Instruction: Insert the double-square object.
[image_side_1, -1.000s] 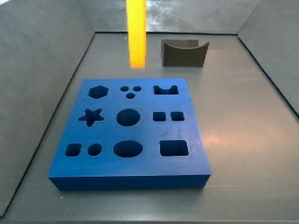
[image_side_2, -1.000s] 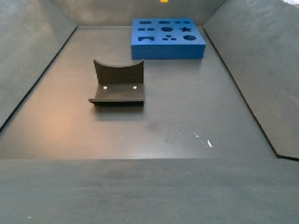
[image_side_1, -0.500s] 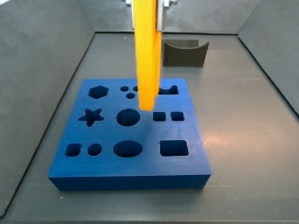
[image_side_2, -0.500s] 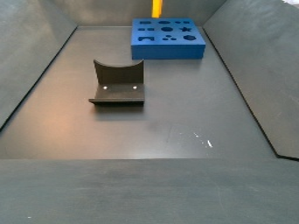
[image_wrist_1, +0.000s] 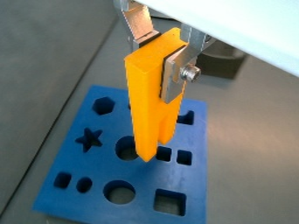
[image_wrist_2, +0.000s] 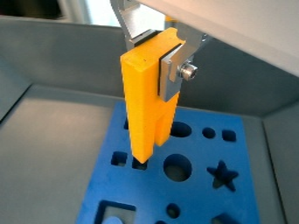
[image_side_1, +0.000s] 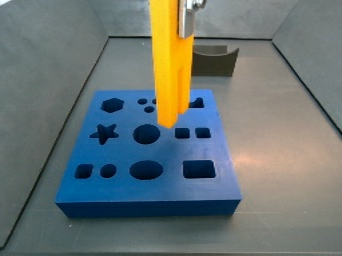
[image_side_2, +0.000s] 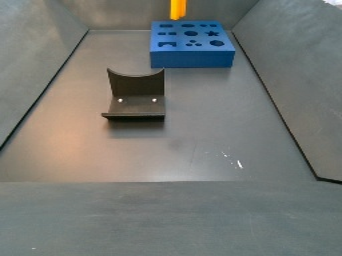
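My gripper (image_wrist_1: 158, 59) is shut on the top of the double-square object (image_wrist_1: 149, 105), a tall yellow-orange bar hanging upright. Both wrist views show the silver fingers (image_wrist_2: 172, 70) clamping its upper end (image_wrist_2: 147, 96). In a side view the bar (image_side_1: 167, 60) hangs over the blue block (image_side_1: 147, 175), and its lower end lies near the round hole and the pair of small square holes (image_side_1: 194, 132). I cannot tell whether it touches the block. In a side view only a short piece of the bar (image_side_2: 177, 8) shows above the block (image_side_2: 191, 48). The forked end shows in both wrist views.
The dark grey fixture (image_side_1: 214, 58) stands on the floor behind the block; it also shows in a side view (image_side_2: 134, 95). Grey walls slope up around the floor (image_side_2: 174, 150). The block has several other shaped holes, such as a star (image_side_1: 104, 132).
Over the last second the gripper carried the bar down, over the block's middle. In the last half second it has barely moved.
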